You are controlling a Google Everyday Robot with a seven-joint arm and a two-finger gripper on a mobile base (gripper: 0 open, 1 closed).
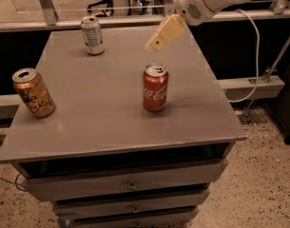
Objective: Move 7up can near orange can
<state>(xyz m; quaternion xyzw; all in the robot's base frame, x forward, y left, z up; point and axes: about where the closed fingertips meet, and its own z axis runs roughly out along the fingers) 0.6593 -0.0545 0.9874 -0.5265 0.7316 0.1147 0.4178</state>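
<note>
Grey table (111, 132) on speckled floor (261, 184) carries the 7up can (92, 35) at its far edge and the orange can (33, 93) at left, well apart; end effector (155, 42) hovers empty above, aperture fully open.

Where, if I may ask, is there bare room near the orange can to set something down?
Bare: the patch between orange can and Coca-Cola can, and the stretch from orange can back to 7up can. Tightest left of the orange can, at the table's edge.
</note>
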